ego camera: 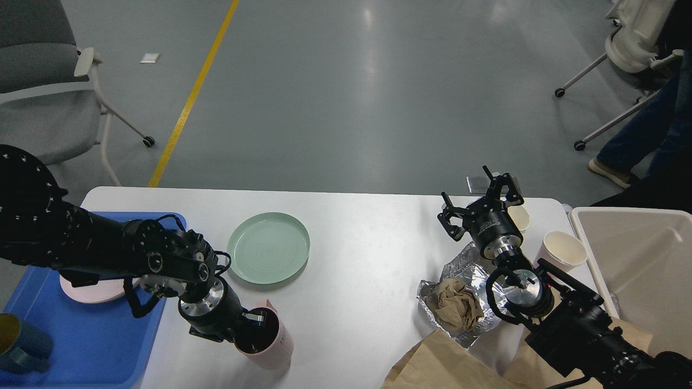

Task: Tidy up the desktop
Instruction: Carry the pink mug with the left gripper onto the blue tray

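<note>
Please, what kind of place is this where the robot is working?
Probably a lab or workshop set up like an office: a smooth grey floor with a yellow line, wheeled office chairs, and a white desktop staged with a green plate and paper cups.

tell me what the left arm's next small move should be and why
Probably lift the pink cup and carry it left to the blue tray. The left gripper already has a finger inside the cup's rim, and a pink plate already lies in the tray.
</note>
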`<state>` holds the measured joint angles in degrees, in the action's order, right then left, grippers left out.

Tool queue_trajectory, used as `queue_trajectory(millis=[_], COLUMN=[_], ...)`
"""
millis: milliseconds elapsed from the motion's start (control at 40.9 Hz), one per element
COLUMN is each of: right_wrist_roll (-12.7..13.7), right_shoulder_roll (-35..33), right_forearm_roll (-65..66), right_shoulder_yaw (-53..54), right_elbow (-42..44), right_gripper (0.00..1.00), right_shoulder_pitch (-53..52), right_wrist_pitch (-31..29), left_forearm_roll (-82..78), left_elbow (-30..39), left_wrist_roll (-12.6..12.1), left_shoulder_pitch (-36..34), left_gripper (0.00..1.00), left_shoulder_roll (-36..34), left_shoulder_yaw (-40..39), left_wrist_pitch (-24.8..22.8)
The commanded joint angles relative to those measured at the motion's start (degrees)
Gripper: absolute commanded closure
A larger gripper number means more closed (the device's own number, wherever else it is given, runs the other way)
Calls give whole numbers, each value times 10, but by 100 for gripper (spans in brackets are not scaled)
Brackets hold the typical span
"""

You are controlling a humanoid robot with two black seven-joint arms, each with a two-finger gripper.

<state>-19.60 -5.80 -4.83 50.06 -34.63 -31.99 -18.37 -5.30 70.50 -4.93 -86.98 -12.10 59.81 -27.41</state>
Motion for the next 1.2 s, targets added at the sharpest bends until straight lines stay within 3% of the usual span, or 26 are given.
queue_trajectory(millis=[0,122,220,342,489,611,684,709,782,1173], right_wrist_roll=[0,0,0,0,0,0,0,0,0,0], right_shoulder_roll=[0,0,0,0,0,0,0,0,0,0], right_forearm_roll=[0,0,0,0,0,0,0,0,0,0], right_shoulder_yaw=[0,0,0,0,0,0,0,0,0,0], right_elbow=[0,0,0,0,0,0,0,0,0,0], right_gripper=[0,0,0,0,0,0,0,0,0,0], right_shoulder_pitch=[0,0,0,0,0,0,0,0,0,0], right_wrist_pitch=[0,0,1,1,0,0,0,0,1,0], left_forearm_roll=[-2,-9,-16,-50,-93,-94,-96,-96,-96,-111], left_elbow=[1,2,13,26,20,20,20,19,19,-19], left_wrist_roll=[-1,-3,-2,5,12,11,10,8,6,10], left_shoulder_pitch=[-57,-154,-227,-308,-290,-213,-165,-130,-87,35], left_gripper=[100,100,100,100,100,100,100,100,100,100], left_shoulder_roll=[-34,-82,-116,-150,-174,-200,-202,-203,-203,-212], left_shoulder_yaw=[2,35,79,147,184,182,183,182,181,186], left_wrist_pitch=[-100,-218,-276,-276,-276,-213,-153,-112,-63,42])
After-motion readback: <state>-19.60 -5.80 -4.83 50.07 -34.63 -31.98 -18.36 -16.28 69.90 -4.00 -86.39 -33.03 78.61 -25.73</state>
